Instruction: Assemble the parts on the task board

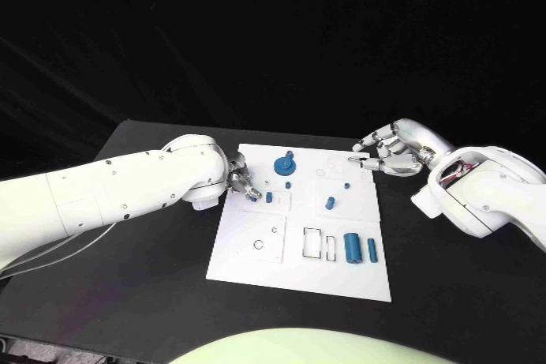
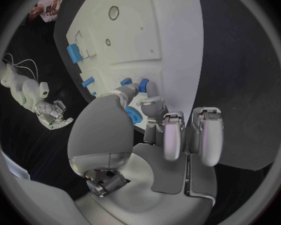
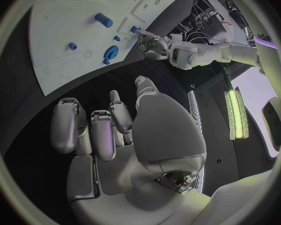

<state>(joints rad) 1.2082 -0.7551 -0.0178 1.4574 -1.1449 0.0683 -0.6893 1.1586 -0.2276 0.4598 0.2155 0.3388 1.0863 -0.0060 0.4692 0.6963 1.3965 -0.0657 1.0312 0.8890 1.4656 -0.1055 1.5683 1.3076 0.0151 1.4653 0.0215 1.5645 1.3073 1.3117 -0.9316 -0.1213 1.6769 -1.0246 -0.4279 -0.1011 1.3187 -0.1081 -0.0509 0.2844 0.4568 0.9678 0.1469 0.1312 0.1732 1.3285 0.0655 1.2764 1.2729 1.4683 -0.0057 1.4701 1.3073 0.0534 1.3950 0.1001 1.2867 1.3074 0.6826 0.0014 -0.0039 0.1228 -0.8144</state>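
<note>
- The flat white rectangular task board (image 1: 299, 257) lies mid-table on the matte black tabletop (image 1: 136, 301).
- My left silver hand (image 1: 242, 182) hovers at the board's left edge, fingertips close to a small blue peg (image 1: 254, 196); I cannot tell whether it is gripped.
- My right silver hand (image 1: 387, 152) hovers off the board's far right corner, fingers curled, holding nothing.
- A round blue gear-like part (image 1: 283, 167) sits near the far edge; two smooth blue cylinders (image 1: 354, 248) lie at the near right.

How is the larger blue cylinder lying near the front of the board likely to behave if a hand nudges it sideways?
The larger blue cylinder lies on its side on the flat white task board, so it would probably roll. It looks rigid and smooth, likely light for its size and perhaps slippery. A thinner blue part beside it might stop it.
</note>
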